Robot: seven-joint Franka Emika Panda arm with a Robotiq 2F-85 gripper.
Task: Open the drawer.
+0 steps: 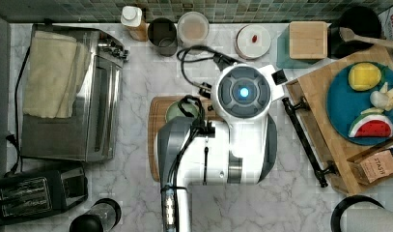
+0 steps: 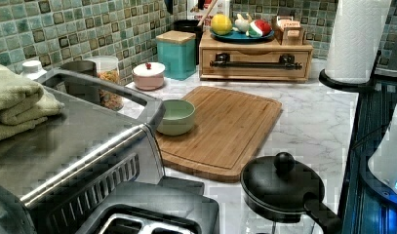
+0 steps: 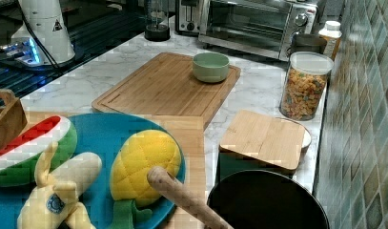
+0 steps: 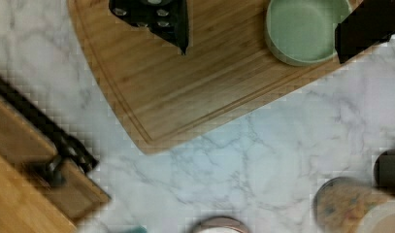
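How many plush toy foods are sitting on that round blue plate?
3, though the plate is cropped and may hide more: a yellow pineapple toward the top view's top, a half-peeled banana mid-right, and a red watermelon slice lowest.

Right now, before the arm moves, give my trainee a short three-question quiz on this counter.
1. True or false: the drawer is already pulled out.
2. Pick one. The green bowl sits on: A) the marble counter, B) the cutting board, C) the blue plate.
3. Fill in the blank: the bar handle on the drawer's front is coloured ____.

Key: 1 false, its front sits flush in the left view. 2 B. 3 black.
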